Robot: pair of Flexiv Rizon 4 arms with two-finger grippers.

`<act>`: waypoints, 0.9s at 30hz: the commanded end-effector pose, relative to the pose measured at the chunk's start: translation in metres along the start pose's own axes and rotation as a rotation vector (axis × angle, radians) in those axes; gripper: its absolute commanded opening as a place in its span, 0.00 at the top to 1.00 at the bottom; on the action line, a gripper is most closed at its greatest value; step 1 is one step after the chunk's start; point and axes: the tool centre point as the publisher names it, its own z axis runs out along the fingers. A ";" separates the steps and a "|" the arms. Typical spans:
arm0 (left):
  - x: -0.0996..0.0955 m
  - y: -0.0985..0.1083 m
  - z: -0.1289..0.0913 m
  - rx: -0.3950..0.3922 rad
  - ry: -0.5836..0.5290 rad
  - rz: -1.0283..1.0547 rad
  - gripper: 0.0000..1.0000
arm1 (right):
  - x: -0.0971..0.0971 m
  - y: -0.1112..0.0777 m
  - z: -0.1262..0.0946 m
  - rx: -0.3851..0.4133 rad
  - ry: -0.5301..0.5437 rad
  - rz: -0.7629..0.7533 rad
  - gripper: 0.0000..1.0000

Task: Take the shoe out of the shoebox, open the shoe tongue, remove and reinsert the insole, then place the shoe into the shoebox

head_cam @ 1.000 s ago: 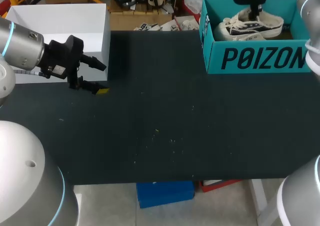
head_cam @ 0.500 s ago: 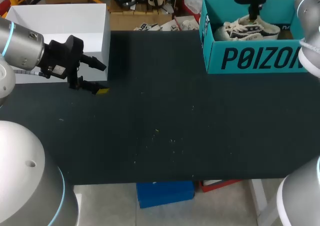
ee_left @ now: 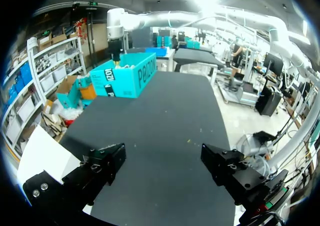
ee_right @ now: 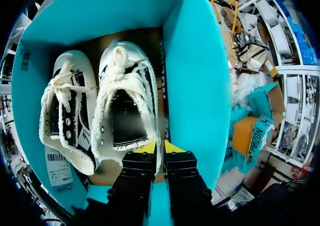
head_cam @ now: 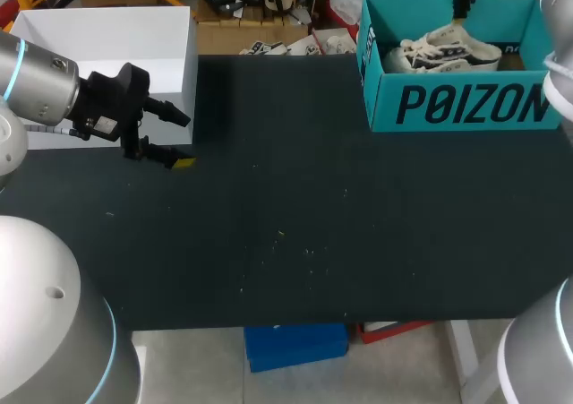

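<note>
A teal shoebox (head_cam: 466,104) stands at the table's back right with two white-and-black canvas shoes inside. The shoe (head_cam: 448,46) nearer the box's right wall lies flat, its mouth (ee_right: 127,110) facing up; the second shoe (ee_right: 65,116) lies beside it. My right gripper (head_cam: 463,12) hangs over the box, shut, its yellow tips (ee_right: 159,147) just above that shoe's heel rim with nothing clearly between them. My left gripper (head_cam: 177,137) is far off at the table's left edge, open and empty (ee_left: 164,161). From there the shoebox (ee_left: 122,75) shows across the table.
A white open box (head_cam: 107,37) stands at the back left, just behind my left gripper. The dark tabletop (head_cam: 295,216) between the two boxes carries only small specks.
The shoe, already down in the box at my right gripper a second ago, settled a little and now lies in the box. The right gripper has risen off it. The left arm kept still.
</note>
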 end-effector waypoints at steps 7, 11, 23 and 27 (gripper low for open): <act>0.000 0.000 0.000 -0.004 0.001 -0.001 0.00 | 0.053 0.011 -0.082 -0.074 -0.075 0.023 0.87; 0.000 0.000 0.000 -0.004 0.001 -0.001 0.00 | 0.070 0.025 -0.103 -0.113 -0.084 0.017 0.89; 0.000 0.000 0.000 -0.004 0.001 -0.001 0.00 | 0.145 0.064 -0.149 -0.268 -0.118 -0.103 0.16; 0.000 0.000 0.000 -0.004 0.001 -0.001 0.00 | 0.182 0.071 -0.153 -0.304 -0.119 -0.095 0.03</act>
